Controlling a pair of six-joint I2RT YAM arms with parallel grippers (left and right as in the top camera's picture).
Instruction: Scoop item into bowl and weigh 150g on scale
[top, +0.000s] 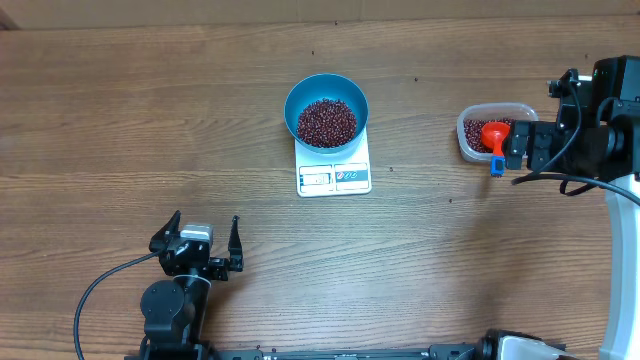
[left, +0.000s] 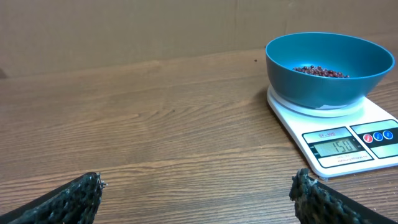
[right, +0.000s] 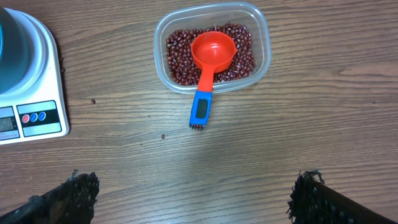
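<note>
Left pincer (left: 198, 185) and right pincer (right: 196, 185) wide open, well apart from scale (top: 334, 178).

The brown wood-grain table (top: 150, 120) carries the flat white scale (top: 334, 178) near its middle and a clear plastic tub (right: 262, 56) well apart to the right.

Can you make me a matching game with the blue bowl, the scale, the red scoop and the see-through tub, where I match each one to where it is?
Things:
1. blue bowl
2. scale
3. red scoop
4. clear tub

Places:
A. lying in the tub, handle poking over the rim
B. underneath the bowl
C. on top of the scale, with beans inside
D. holding the scoop

Pairs: 1-C, 2-B, 3-A, 4-D.
</note>
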